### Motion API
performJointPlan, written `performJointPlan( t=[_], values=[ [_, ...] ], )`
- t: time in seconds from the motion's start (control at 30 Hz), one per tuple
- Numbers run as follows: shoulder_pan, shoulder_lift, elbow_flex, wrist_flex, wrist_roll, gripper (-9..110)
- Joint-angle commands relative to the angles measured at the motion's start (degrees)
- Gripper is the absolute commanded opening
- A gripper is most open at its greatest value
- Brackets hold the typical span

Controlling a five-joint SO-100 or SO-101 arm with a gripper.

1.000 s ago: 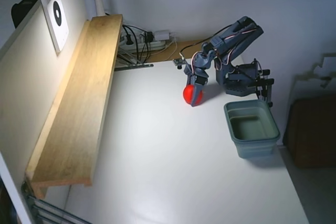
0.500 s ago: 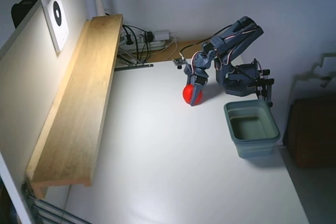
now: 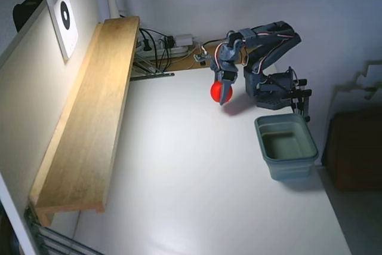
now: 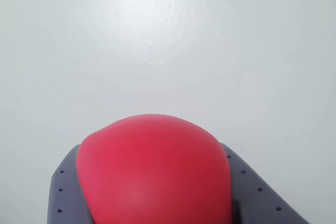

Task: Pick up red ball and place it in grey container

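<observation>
Now the hand (image 3: 222,98) is clamped on the red ball (image 3: 220,91), and the change against one second ago is clear: then the ball was down on the counter (image 3: 197,183) with the hand around it, and now both stand higher in the fixed view, with a soft shadow lying apart from them on the white surface. The arm (image 3: 262,37) is also less folded; its upper part is raised and stretched more to the left of the view. In the wrist view the red ball (image 4: 155,171) fills the lower middle, with the two grey fingers (image 4: 65,192) pressing on its sides, and only bare counter (image 4: 168,40) is seen beyond it. So I judge that the lift is under way and the grasp holds.

The grey container (image 3: 286,144) stands to the lower right in the fixed view, well apart from the ball, just in front of the arm base (image 3: 276,91). It looks empty. What remains, in my judgement, is to finish the lift, carry the ball over to the right, above the tub, and then to open the hand. The ball is smooth and round, so it may slip if the swing is too quick
</observation>
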Motion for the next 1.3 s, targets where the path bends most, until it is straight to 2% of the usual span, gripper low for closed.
performJointPlan(
  t=[0.0, 0.63, 0.8, 0.93, 1.27],
  values=[
    [0.73, -1.69, -9.33, 5.77, 0.09, 23],
    [0.73, -20.31, -53.43, 31.04, 0.09, 23],
    [0.73, -26.16, -65.95, 30.56, 0.09, 23],
    [-0.70, -26.73, -67.15, 30.70, 0.09, 23],
    [-17.89, -26.73, -67.15, 30.70, 0.09, 23]
  ],
)
